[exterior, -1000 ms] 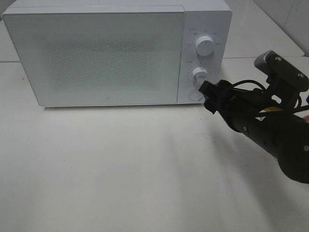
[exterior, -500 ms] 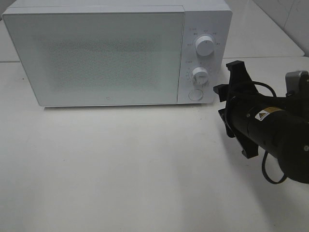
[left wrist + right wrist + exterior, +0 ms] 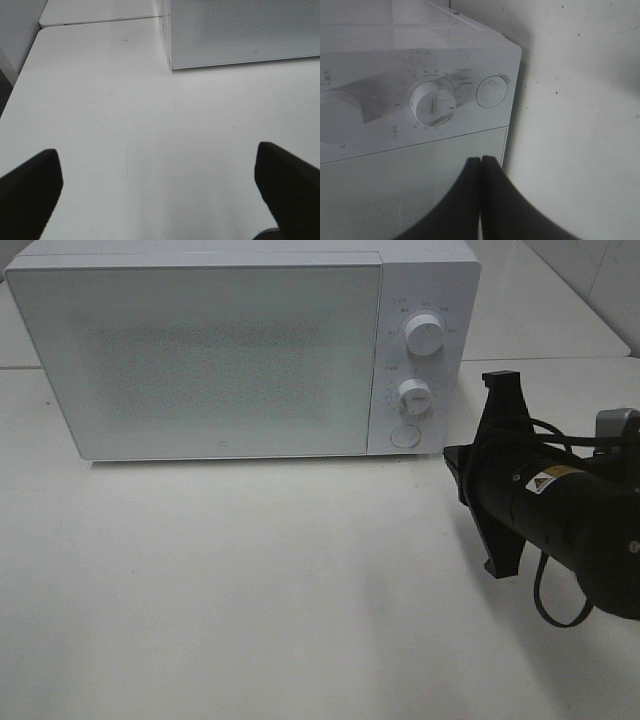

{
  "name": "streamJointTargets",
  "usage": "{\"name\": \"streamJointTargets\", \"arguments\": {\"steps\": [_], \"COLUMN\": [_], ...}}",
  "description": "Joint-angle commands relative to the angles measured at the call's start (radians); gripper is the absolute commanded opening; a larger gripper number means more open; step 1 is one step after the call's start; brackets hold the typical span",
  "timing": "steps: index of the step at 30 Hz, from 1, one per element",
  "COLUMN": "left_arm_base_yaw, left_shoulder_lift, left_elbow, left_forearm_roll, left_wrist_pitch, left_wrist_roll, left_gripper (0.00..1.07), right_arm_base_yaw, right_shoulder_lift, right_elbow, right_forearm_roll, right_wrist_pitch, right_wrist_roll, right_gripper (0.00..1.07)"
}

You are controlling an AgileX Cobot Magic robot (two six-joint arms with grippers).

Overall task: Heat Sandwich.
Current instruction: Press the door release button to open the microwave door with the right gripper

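The sandwich is out of view. The white microwave (image 3: 200,350) stands at the back of the table with its door closed. My right gripper (image 3: 453,462) is shut and empty, a short way right of the control panel, level with the round button (image 3: 404,436). In the right wrist view its closed fingers (image 3: 481,165) point at the microwave front below the lower dial (image 3: 434,102) and the button (image 3: 491,91). My left gripper (image 3: 160,195) is open and empty over the bare table, its fingers (image 3: 30,190) wide apart, near the microwave's left corner (image 3: 172,62).
The upper dial (image 3: 424,337) and lower dial (image 3: 412,395) sit on the panel at the microwave's right. The white table (image 3: 250,580) spreads in front. Its left edge (image 3: 15,85) shows in the left wrist view. A seam (image 3: 540,359) runs behind the right arm.
My right gripper has pulled back to the right from the microwave's round button, and the wrist has rolled. The microwave door stays closed. The left arm is not seen in the earlier frames.
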State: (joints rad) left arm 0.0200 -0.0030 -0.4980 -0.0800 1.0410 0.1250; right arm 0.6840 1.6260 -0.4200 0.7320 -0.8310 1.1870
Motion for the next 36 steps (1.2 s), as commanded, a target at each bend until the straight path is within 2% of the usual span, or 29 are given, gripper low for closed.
{"name": "streamJointTargets", "arguments": {"steps": [1, 10, 13, 24, 36], "left_arm_base_yaw": [0.001, 0.001, 0.001, 0.001, 0.001], "left_shoulder_lift": [-0.027, -0.027, -0.027, -0.027, -0.027], "left_elbow": [0.002, 0.002, 0.002, 0.002, 0.002], "left_forearm_roll": [-0.003, -0.003, -0.003, -0.003, -0.003], "left_wrist_pitch": [-0.004, -0.004, -0.004, -0.004, -0.004], "left_wrist_roll": [-0.008, -0.008, -0.008, -0.008, -0.008], "left_gripper": [1.0, 1.0, 1.0, 1.0, 1.0], "right_arm_base_yaw": [0.002, 0.002, 0.001, -0.111, -0.138], "right_shoulder_lift": [0.018, 0.113, 0.147, 0.232, 0.328], "right_elbow": [-0.001, -0.01, -0.045, -0.157, -0.243], "right_forearm_roll": [-0.005, -0.007, -0.022, -0.182, -0.205], "right_wrist_pitch": [0.002, -0.003, -0.018, -0.018, -0.018], "right_wrist_roll": [0.015, 0.077, 0.076, 0.133, 0.183], "right_gripper": [0.0, 0.0, 0.0, 0.0, 0.0]}}
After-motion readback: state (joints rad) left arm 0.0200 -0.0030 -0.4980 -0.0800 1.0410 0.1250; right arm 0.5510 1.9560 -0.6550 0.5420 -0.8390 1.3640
